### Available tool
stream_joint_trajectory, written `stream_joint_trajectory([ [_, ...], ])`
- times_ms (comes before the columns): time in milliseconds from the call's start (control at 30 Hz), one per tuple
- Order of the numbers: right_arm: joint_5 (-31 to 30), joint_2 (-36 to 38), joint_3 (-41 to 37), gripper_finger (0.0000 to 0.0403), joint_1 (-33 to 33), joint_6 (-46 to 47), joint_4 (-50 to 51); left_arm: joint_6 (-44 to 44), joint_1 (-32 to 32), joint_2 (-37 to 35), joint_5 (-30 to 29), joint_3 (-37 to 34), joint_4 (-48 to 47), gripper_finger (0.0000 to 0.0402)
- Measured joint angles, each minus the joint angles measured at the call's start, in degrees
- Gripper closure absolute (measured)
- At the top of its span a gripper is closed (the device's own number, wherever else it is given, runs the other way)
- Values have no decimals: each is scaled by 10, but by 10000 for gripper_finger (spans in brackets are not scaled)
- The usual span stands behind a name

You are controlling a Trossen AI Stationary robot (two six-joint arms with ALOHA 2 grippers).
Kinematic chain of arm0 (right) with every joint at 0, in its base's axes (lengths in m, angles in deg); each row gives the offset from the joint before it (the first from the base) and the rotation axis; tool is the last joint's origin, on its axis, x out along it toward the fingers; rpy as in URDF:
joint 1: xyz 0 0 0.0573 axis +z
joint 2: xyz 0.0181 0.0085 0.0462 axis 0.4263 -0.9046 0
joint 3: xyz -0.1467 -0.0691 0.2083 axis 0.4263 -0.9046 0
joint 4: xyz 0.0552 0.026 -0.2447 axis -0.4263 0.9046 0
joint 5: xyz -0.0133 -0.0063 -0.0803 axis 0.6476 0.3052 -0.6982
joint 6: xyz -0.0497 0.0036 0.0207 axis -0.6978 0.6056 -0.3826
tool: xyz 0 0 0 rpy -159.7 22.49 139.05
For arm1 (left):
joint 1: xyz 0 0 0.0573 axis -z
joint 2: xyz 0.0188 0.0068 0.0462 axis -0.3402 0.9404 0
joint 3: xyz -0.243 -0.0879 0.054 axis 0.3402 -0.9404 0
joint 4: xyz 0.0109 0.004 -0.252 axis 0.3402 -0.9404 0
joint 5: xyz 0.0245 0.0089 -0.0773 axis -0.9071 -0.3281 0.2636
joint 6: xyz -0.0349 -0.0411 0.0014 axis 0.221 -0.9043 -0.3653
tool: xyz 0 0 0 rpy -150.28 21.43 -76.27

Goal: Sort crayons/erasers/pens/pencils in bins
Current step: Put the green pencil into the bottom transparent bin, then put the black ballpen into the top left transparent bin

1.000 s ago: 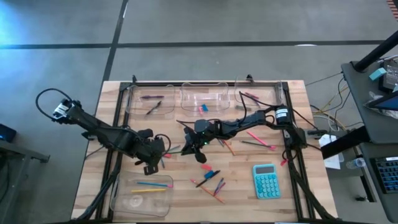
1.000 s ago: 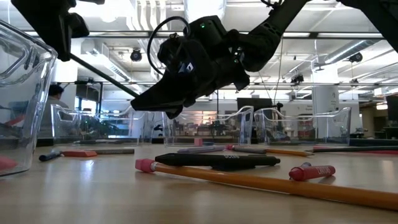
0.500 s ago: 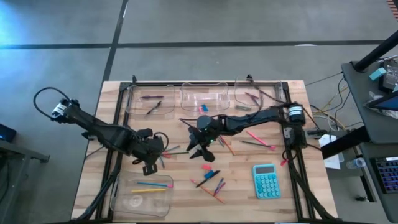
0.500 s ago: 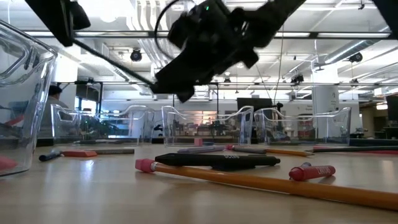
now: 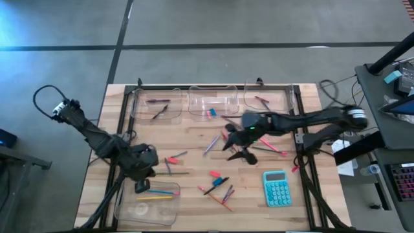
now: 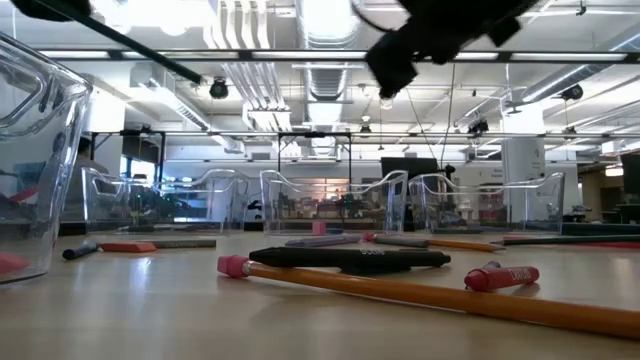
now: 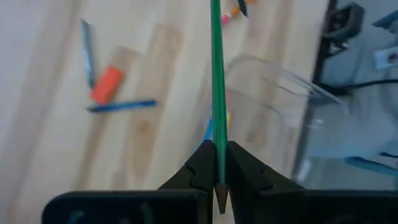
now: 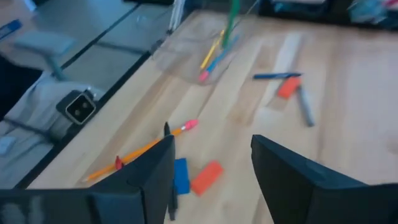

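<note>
My left gripper (image 5: 142, 184) is shut on a long green pencil (image 7: 216, 74), which also shows in the right wrist view as the green pencil (image 8: 231, 18). It hovers at the far edge of the near-left bin (image 5: 129, 206), where blue and yellow pencils (image 5: 158, 192) lie flat. My right gripper (image 5: 237, 153) hangs open and empty above the table's middle right, its fingers (image 8: 144, 180) wide apart. Loose erasers (image 5: 217, 176), pens and pencils (image 5: 226, 194) lie flat on the table. My left gripper pinches the green pencil between its two fingers close to one end (image 7: 217, 163). The fingers come slanting down from above, and the pencil sticks out sideways, across their line. It is lifted clear, over the bin's edge (image 7: 267, 81).
Three bins stand along the far edge: left (image 5: 157, 103) with pens, middle (image 5: 212, 103) with erasers, right (image 5: 265, 100) with crayons. A teal calculator (image 5: 277, 188) lies near right. A pink pencil (image 5: 268, 144) and a bluish stick (image 5: 211, 144) lie mid-table.
My right gripper has opened, risen and drawn back from the table's middle toward its right edge, holding nothing. My left gripper has carried the green pencil toward the near-left bin, rising a little.
</note>
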Motion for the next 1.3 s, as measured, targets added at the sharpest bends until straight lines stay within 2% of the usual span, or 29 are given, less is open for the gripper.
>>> stream_joint_trajectory([
  [233, -60, 149, -131, 202, 0, 17, -115, -160, 94, -6, 24, 0, 14, 394],
  [433, -94, 223, -179, 202, 0, 16, -157, -234, 145, 13, 20, -1, 47, 394],
  [767, -96, 246, -187, 202, 0, 16, -156, -271, 156, 75, 26, -6, 45, 359],
  [1067, -97, 221, -183, 202, 0, 11, -157, -273, 153, 60, 18, -21, 39, 355],
  [1133, -97, 217, -182, 202, 0, 8, -158, -273, 148, 47, 4, -21, 31, 355],
  [1200, -97, 216, -182, 202, 0, 6, -158, -270, 140, 28, -39, -20, 26, 354],
  [1233, -97, 216, -182, 202, 0, 4, -159, -260, 136, 18, -78, -20, 28, 355],
  [1300, -97, 216, -182, 202, 0, -4, -166, -223, 125, -4, -198, -22, 29, 355],
])
